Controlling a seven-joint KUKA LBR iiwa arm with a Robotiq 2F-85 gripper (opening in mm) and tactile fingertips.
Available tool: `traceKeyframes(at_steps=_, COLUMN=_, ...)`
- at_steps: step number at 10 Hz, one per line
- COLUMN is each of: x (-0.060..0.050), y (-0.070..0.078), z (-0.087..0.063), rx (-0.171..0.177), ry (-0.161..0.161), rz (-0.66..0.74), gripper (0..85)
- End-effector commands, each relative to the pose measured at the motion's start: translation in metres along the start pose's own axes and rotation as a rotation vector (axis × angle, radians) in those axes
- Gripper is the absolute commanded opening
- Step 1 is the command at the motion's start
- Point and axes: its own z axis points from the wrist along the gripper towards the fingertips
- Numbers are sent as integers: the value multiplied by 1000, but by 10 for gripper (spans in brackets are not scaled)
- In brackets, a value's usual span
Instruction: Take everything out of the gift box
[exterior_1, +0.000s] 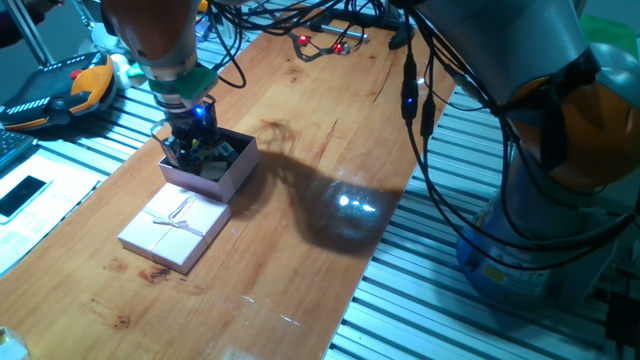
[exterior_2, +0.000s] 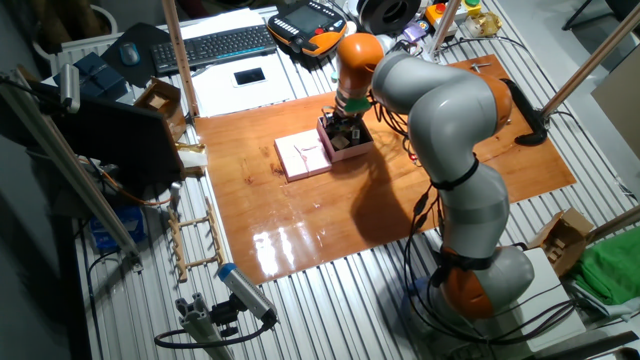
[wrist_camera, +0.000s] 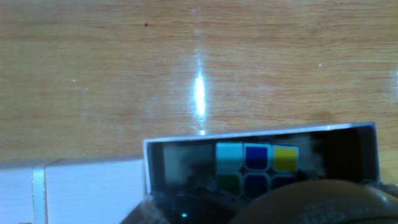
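Observation:
The pink gift box (exterior_1: 232, 170) stands open on the wooden table, with its dark lining showing. It also shows in the other fixed view (exterior_2: 352, 148) and the hand view (wrist_camera: 261, 132). Its pink lid (exterior_1: 172, 228) with a ribbon bow lies flat beside it, touching it. My gripper (exterior_1: 189, 150) reaches down into the box, and its fingers are hidden among dark shapes. The multicoloured puzzle cube (wrist_camera: 255, 165) lies inside against the box wall, partly covered by a blurred dark round shape at the bottom edge. The grey-tan cube and the whitish piece are hidden.
An orange and black pendant (exterior_1: 62, 88) lies off the table's far left corner. Cables with red lights (exterior_1: 325, 42) lie at the table's back edge. The robot's base (exterior_1: 545, 230) stands beyond the table's right edge. A keyboard (exterior_2: 215, 45) sits on the neighbouring desk.

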Motion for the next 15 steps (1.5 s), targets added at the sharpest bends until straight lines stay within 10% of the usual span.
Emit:
traceKeyframes(at_steps=1, x=0, y=0, z=-2, rx=0, ry=-1, rz=3, gripper=500)
traceKeyframes(at_steps=9, x=8, y=11, z=-39, rx=9, ry=-2, rz=33, gripper=337)
traceKeyframes(at_steps=15, x=20, y=16, z=-65, rx=1, ry=14, rz=68, gripper=10)
